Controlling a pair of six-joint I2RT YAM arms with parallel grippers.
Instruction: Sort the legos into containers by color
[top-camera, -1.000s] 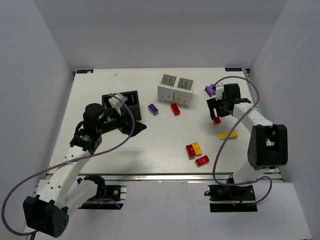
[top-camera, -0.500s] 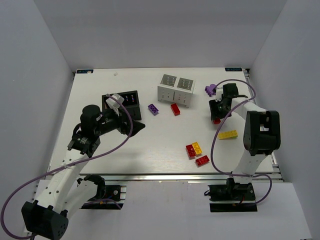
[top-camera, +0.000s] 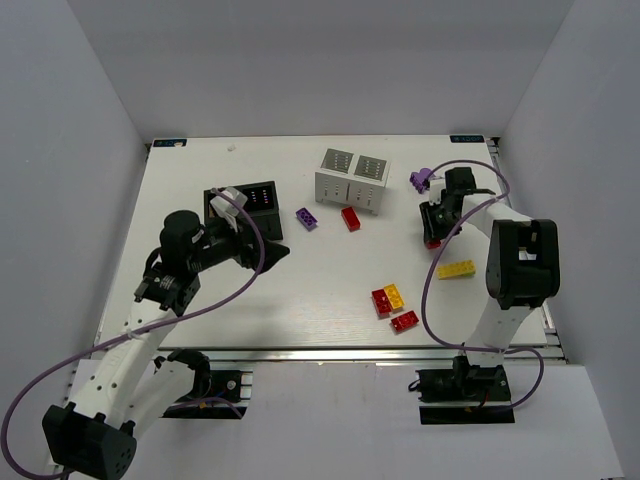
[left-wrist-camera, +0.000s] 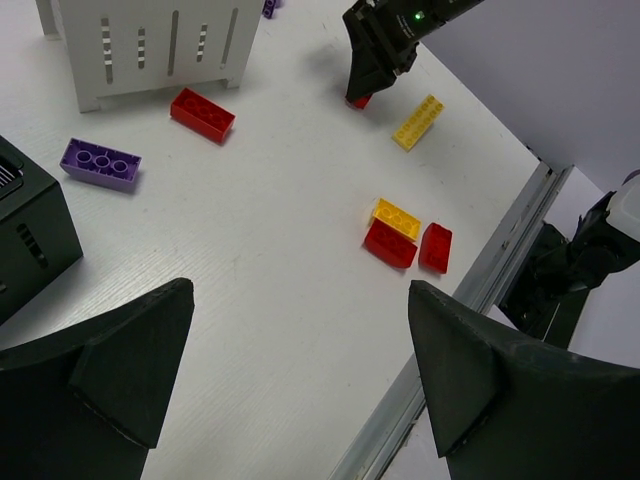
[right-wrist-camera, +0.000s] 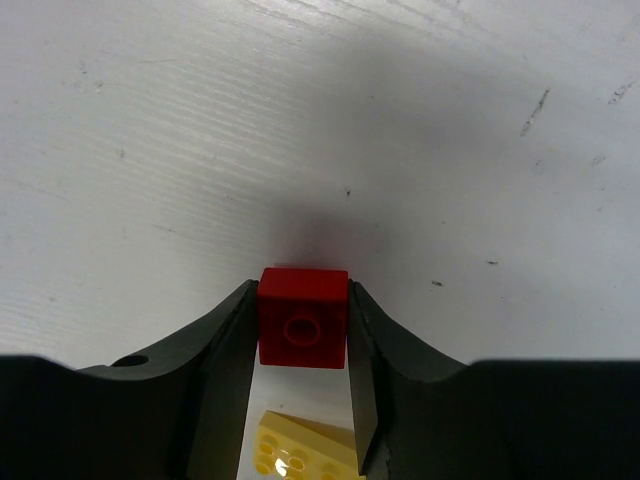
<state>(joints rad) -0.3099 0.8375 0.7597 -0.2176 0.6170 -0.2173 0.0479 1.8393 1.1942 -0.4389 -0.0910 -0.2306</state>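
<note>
Right claw (top-camera: 432, 231) narrowed since earlier frame, now clamped on small red brick (right-wrist-camera: 303, 318), toward counter's (top-camera: 300, 290) 3 o'clock side. Yellow brick (top-camera: 456, 269) at claw's 5 o'clock. Left claw (left-wrist-camera: 300, 290) spread wide, empty.

Two containers are counted: the black box (top-camera: 266, 196) and the white box (top-camera: 352, 180). Eight legos are counted in all: four red legos (top-camera: 351, 218), two yellow legos (top-camera: 456, 269) and two purple legos (top-camera: 307, 218). The far purple piece (top-camera: 421, 180) is small and blurred, so more than one brick may be joined there.
</note>
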